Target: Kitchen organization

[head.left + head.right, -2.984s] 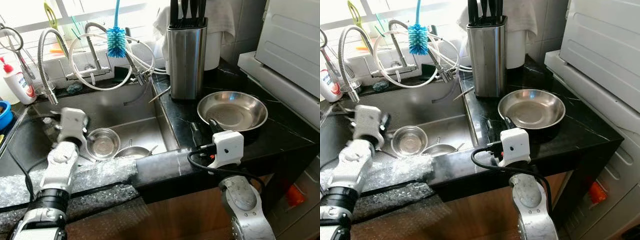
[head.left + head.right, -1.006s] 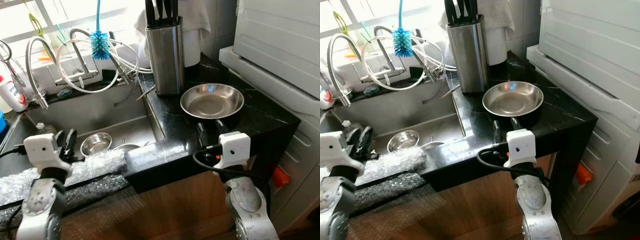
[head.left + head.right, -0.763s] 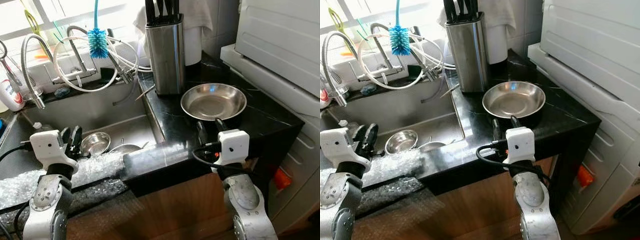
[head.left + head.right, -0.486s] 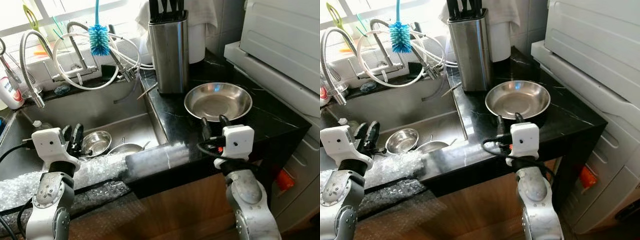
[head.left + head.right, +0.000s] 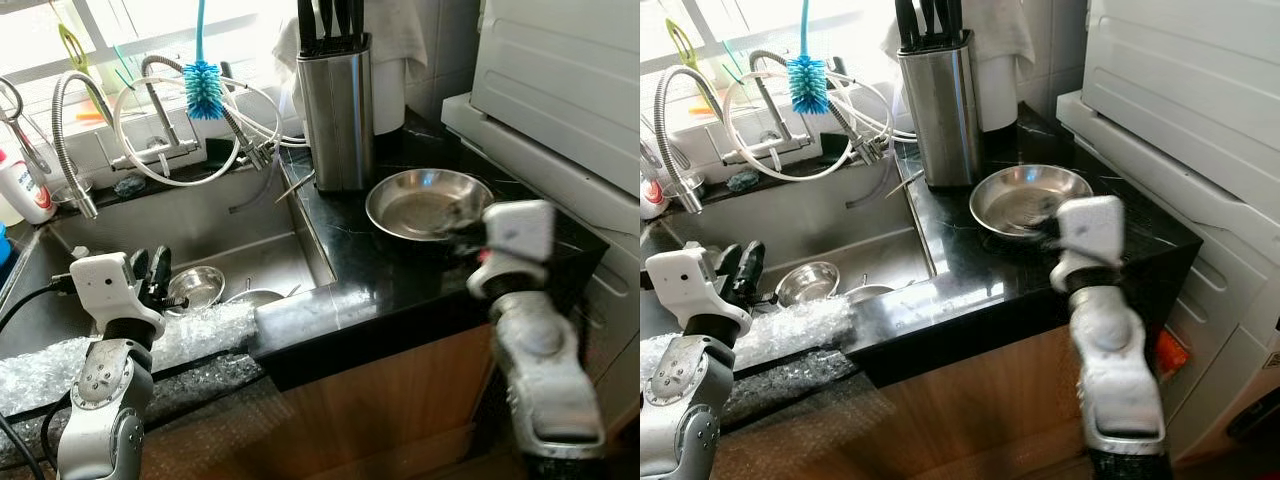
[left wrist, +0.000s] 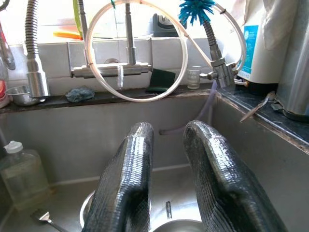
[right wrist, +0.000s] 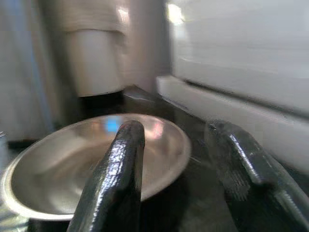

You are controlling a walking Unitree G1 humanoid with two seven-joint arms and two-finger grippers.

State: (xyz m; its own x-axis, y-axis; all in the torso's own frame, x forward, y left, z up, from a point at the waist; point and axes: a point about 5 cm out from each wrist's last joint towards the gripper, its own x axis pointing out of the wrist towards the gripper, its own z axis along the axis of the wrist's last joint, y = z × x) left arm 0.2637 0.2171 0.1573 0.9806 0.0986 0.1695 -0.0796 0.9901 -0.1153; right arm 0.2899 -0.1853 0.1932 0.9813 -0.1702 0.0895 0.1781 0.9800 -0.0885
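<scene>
At centre right of the head view, our right gripper (image 7: 176,183) hovers at the near rim of the steel pan (image 5: 425,202) on the black counter (image 5: 400,270), fingers spread apart. At lower left, our left gripper (image 6: 166,183), fingers slightly parted, hangs over the sink (image 5: 215,215) above a small steel bowl (image 5: 197,285).

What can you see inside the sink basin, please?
In the sink lie a small steel bowl and a second steel dish beside it, partly hidden by the counter edge. A fork and a clear bottle sit near the left gripper.
</scene>
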